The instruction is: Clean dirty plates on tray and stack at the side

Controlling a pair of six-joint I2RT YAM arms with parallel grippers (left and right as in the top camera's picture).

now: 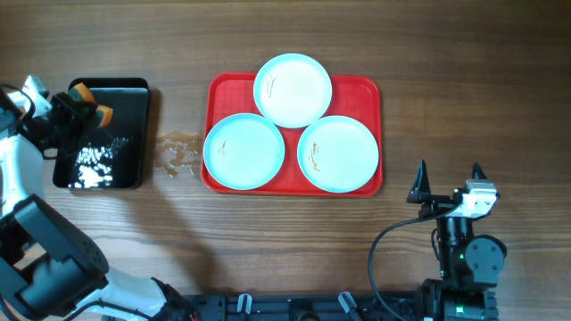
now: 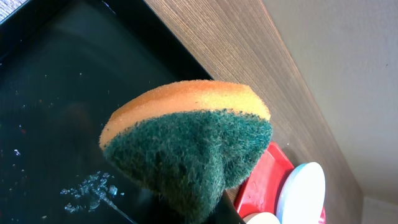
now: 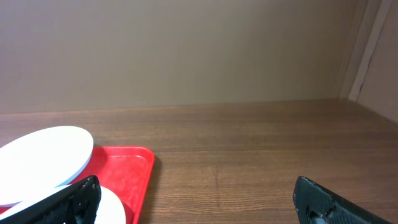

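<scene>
The red tray (image 1: pixel 361 91) lies at the table's centre with three pale-blue plates on it: one at the back (image 1: pixel 293 90), one front left (image 1: pixel 244 151), one front right (image 1: pixel 338 153). Each carries small orange-brown smears. My left gripper (image 1: pixel 86 103) hovers over the black tray (image 1: pixel 129 98) at the far left, shut on an orange-and-green sponge (image 2: pixel 186 143) that hides its fingertips. My right gripper (image 1: pixel 449 178) rests near the front right, beyond the red tray's corner (image 3: pixel 127 171), open with nothing between its fingers.
The black tray holds water that glints white in its front half. A wet patch (image 1: pixel 178 153) marks the wood between the black tray and the red tray. Bare wooden table lies to the right of the red tray.
</scene>
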